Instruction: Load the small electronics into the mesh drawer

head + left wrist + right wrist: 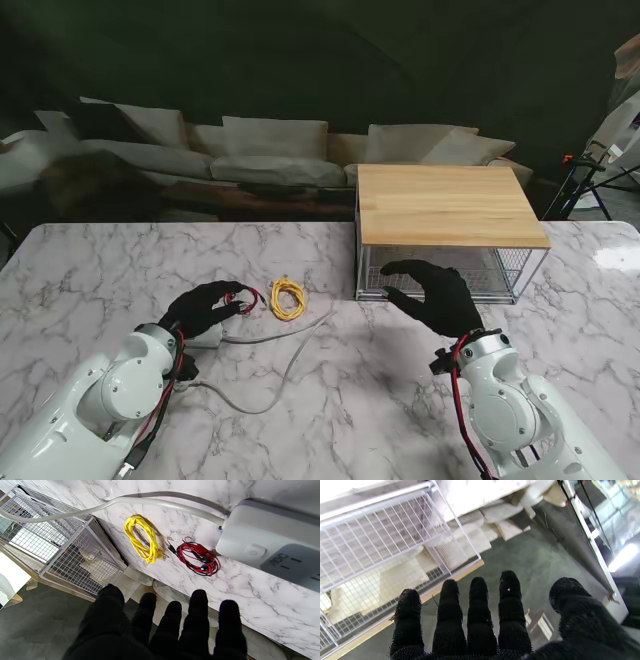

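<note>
Cables lie loose on the marble table (pixel 90 270), which tells me nothing is loaded yet: one yellow cable coil (pixel 288 297), one red cable bundle (pixel 246 297) just beside it, and one white power strip (pixel 270 542) whose grey cord (pixel 275 375) trails across the table toward me. That makes three small electronics, all well left of the mesh drawer (pixel 440 270).

I count one drawer, sitting shut inside its wire frame under a wooden top (pixel 447 203); I judge it must be pulled out before anything goes in. That explains my right hand (pixel 432 296), fingers spread and empty, held right at the drawer front, though I cannot tell whether it touches the wire. My left hand (pixel 205 308) hovers over the red bundle and the strip, fingers apart, grasping nothing, placed for the first pickup.
</note>
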{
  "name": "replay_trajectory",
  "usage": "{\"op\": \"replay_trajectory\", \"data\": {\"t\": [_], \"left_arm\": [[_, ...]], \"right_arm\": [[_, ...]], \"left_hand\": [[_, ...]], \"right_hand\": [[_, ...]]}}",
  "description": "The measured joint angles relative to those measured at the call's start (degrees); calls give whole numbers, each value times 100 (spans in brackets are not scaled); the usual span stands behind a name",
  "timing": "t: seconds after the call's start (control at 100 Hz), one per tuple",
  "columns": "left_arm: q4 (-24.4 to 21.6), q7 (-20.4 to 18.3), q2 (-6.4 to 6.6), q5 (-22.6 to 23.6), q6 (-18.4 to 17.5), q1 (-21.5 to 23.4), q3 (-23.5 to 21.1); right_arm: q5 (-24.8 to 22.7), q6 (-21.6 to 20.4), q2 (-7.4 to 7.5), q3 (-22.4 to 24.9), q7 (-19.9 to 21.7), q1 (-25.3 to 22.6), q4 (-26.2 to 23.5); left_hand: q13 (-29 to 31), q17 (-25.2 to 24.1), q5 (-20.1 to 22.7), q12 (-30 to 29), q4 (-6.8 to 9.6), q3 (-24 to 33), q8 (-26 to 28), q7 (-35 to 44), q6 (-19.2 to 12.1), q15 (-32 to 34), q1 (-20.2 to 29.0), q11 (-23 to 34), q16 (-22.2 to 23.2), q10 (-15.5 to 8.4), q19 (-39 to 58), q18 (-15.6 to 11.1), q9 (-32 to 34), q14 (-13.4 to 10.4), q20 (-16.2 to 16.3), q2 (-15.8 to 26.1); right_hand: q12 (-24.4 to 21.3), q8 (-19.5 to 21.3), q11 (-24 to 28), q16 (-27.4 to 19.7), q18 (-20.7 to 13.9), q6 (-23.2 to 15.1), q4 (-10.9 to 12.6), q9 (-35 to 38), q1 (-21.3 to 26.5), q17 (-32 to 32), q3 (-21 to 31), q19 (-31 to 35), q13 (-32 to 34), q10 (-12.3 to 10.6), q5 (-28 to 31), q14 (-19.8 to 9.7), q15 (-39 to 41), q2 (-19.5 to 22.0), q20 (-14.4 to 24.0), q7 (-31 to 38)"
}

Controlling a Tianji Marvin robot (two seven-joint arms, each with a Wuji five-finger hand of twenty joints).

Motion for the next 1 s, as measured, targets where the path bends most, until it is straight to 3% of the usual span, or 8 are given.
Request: {"op": "replay_trajectory", "data": {"t": [0.07,0.16,0.26,0.4,0.53,0.72,0.86,1.0], "left_arm": [[7,0,0,-15,0,-1,-5],[10,0,0,-46,4,-6,-4],[13,-20,1,-66,27,-27,25],[-3,-38,2,-58,35,-32,37],[-24,-37,2,-38,40,-27,38],[-26,-38,4,-16,39,-27,54],[-25,-39,5,-11,33,-27,61],[-23,-39,5,-11,30,-26,69]], "right_arm": [[-136,167,52,137,390,-151,-253],[-389,251,125,231,436,-268,-355],[-381,390,189,320,736,-323,-360],[-483,572,272,333,1105,-317,-267],[-652,469,292,255,851,-186,140],[-792,332,324,126,914,122,554],[-1466,242,367,-27,815,445,891],[-1431,267,395,-212,651,762,1217]], "left_hand": [[0,0,0,0,0,0,0,0,0,0,0,0,0,0,0,0,0,0,0,0],[0,0,0,0,0,0,0,0,0,0,0,0,0,0,0,0,0,0,0,0],[0,0,0,0,0,0,0,0,0,0,0,0,0,0,0,0,0,0,0,0],[0,0,0,0,0,0,0,0,0,0,0,0,0,0,0,0,0,0,0,0],[0,0,0,0,0,0,0,0,0,0,0,0,0,0,0,0,0,0,0,0],[0,0,0,0,0,0,0,0,0,0,0,0,0,0,0,0,0,0,0,0],[0,0,0,0,0,0,0,0,0,0,0,0,0,0,0,0,0,0,0,0],[0,0,0,0,0,0,0,0,1,0,0,0,0,0,0,0,0,0,0,0]], "right_hand": [[532,231,576,325,0,109,0,334,0,218,-54,406,335,101,384,77,333,0,218,338],[1338,697,1487,751,-5,145,0,866,0,531,-54,821,756,232,877,155,959,0,393,962],[1570,917,1711,848,-7,150,0,1063,1,643,-54,1005,843,381,1180,191,1168,0,441,1202],[177,352,5,-58,-424,294,0,710,2,-63,-69,-288,147,314,1007,-40,56,0,-791,201],[-659,-128,-721,-612,-961,300,0,1,2,-336,-69,-802,-519,255,500,-375,-484,1,-1708,-324],[-1477,-870,-2088,-1297,-1540,593,-55,-1154,2,-791,-137,-1539,-1689,72,-1108,-712,-853,60,-2418,-1300],[-1655,-1026,-2250,-1421,-1720,795,-55,-1909,-70,-1034,-153,-1893,-2219,52,-1865,-768,-892,124,-2591,-1745],[-1714,-1078,-2246,-1466,-1721,807,-55,-2162,-202,-1065,-99,-2539,-2524,7,-2206,-680,-932,115,-2639,-1769]]}}
